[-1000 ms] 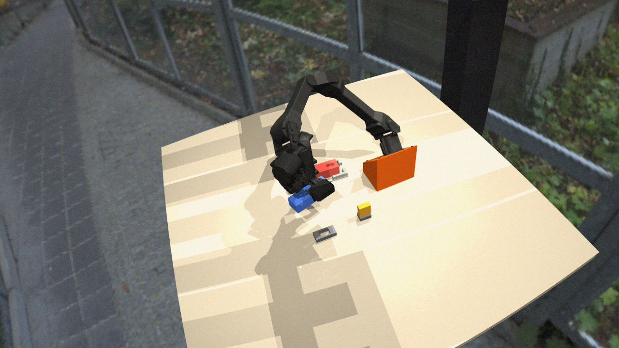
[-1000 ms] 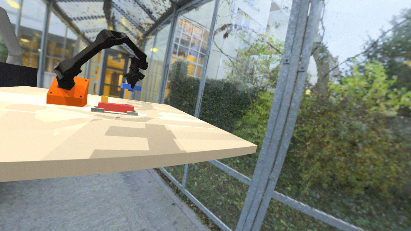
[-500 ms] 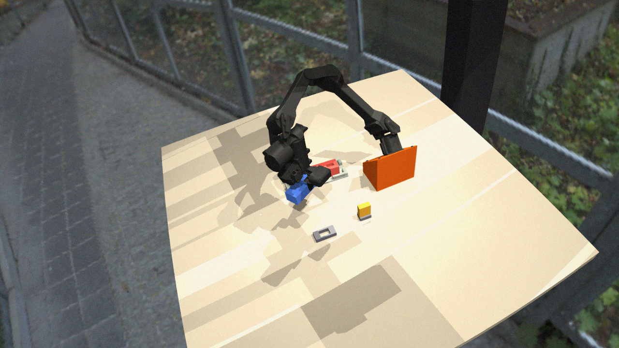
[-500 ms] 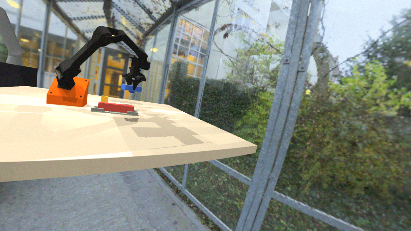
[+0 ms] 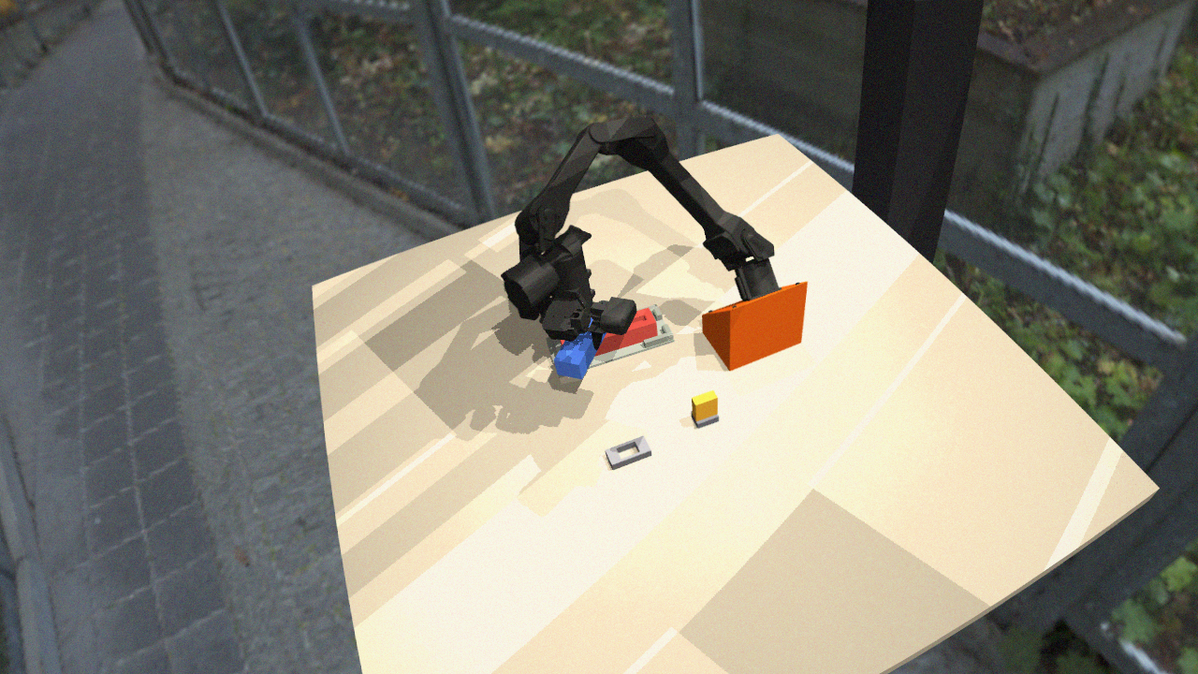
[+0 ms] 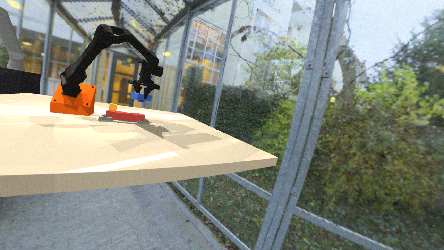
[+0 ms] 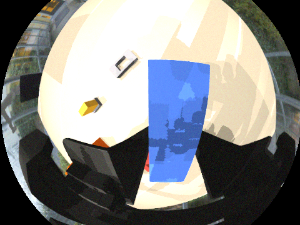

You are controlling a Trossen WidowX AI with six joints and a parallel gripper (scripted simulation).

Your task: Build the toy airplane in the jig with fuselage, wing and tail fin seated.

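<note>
My gripper [image 5: 588, 330] [image 6: 142, 95] [image 7: 171, 130] is shut on the blue wing [image 5: 573, 361] [image 6: 136, 96] [image 7: 178, 90] and holds it above the jig. The wing's short tab [image 6: 141, 101] points down in the exterior view. The red fuselage [image 5: 628, 334] [image 6: 124, 116] [image 7: 147, 165] lies lengthwise in the grey-green cradle [image 5: 660, 341] [image 6: 104, 118] and looks flat. The wing and gripper hide its left end in the top view. The wing does not touch it. The yellow tail fin [image 5: 704, 405] [image 6: 112, 107] [image 7: 88, 107] stands upright in a small dark grey holder [image 5: 708, 421] [image 7: 99, 105].
A grey rectangular frame [image 5: 629, 461] [image 7: 115, 72] with an open centre lies on the table [image 5: 503, 620] [image 6: 93, 161] near the fin. The arm's orange base [image 5: 767, 329] [image 6: 73, 105] [image 7: 100, 143] stands beyond one end of the jig.
</note>
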